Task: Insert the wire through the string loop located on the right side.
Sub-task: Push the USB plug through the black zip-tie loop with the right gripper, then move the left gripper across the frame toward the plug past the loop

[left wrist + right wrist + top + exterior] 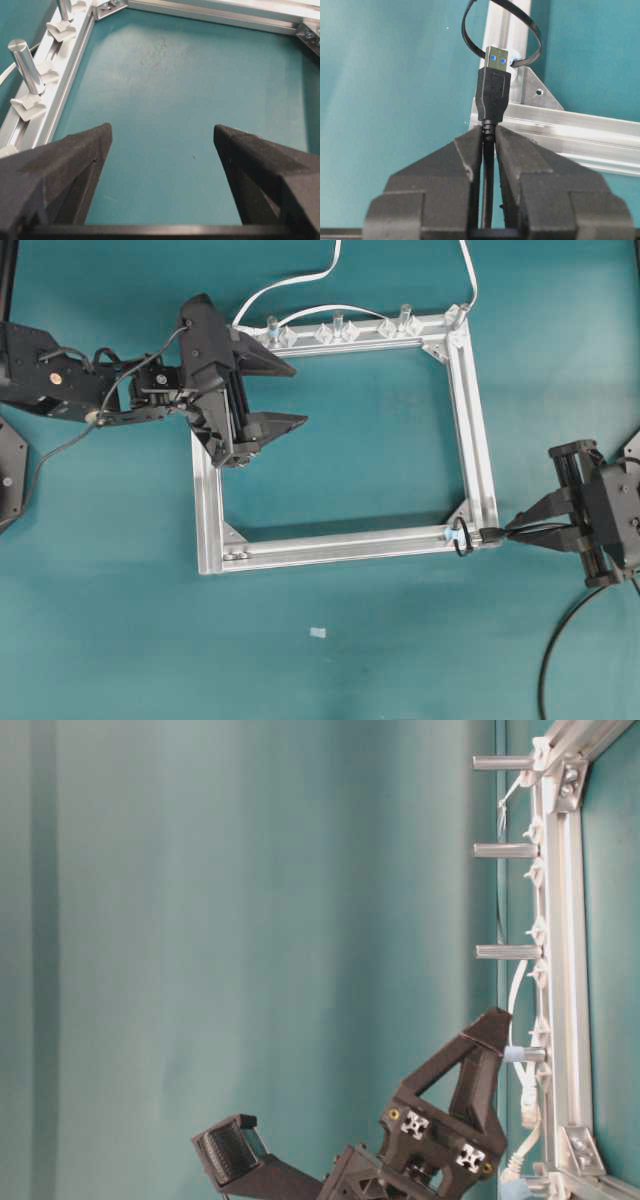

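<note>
Pinching the wire [492, 95], the right gripper [489, 137] faces the string loop [501, 31].

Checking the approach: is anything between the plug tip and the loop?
Nothing: the right wrist view shows the wire plug tip right at the loop.

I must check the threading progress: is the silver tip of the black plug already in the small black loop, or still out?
Out. In the right wrist view the plug tip sits in front of the loop, not through it.

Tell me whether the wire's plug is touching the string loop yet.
Cannot tell. In the right wrist view the plug of the wire sits level with the string loop and overlaps it, but depth is unclear. Overhead, the tip meets the loop too closely to separate.
</note>
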You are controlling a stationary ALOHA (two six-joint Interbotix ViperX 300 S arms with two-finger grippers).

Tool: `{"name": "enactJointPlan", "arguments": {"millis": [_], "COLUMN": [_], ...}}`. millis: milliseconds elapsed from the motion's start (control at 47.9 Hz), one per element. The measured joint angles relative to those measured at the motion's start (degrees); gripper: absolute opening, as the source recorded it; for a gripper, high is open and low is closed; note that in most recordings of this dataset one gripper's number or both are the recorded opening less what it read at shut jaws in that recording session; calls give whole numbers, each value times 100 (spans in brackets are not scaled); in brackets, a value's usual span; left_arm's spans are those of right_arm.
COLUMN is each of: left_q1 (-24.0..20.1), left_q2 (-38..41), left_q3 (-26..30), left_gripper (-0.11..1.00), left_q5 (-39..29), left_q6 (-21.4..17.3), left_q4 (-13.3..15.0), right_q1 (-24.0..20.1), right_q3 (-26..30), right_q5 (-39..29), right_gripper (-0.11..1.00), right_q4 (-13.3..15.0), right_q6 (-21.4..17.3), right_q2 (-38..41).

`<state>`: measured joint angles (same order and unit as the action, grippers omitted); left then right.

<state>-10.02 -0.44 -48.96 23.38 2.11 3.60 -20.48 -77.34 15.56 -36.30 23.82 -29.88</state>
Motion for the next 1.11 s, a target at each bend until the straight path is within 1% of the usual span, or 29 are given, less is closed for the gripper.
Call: {"name": "enactJointPlan", "arguments": {"millis": [188, 418, 731, 1107], "left_q1": [0, 0, 35, 79], "left_q2": [0, 0, 0, 9], "left_q3": [9, 9, 26, 26], "left_gripper": [88, 88, 88, 88], "left_q5": [-97, -132, -132, -132], "left_q6": [0, 0, 0, 0], "left_q4": [0, 0, 0, 0], "right_q1": [9, 9, 114, 132], "right_q3": [158, 431, 773, 896], "right_q5": [70, 290, 404, 457], "right_gripper": [11, 11, 11, 11], "right_q4": [0, 141, 158, 158], "right_q6": [18, 18, 18, 18], "right_q2": [237, 659, 1143, 1266]}}
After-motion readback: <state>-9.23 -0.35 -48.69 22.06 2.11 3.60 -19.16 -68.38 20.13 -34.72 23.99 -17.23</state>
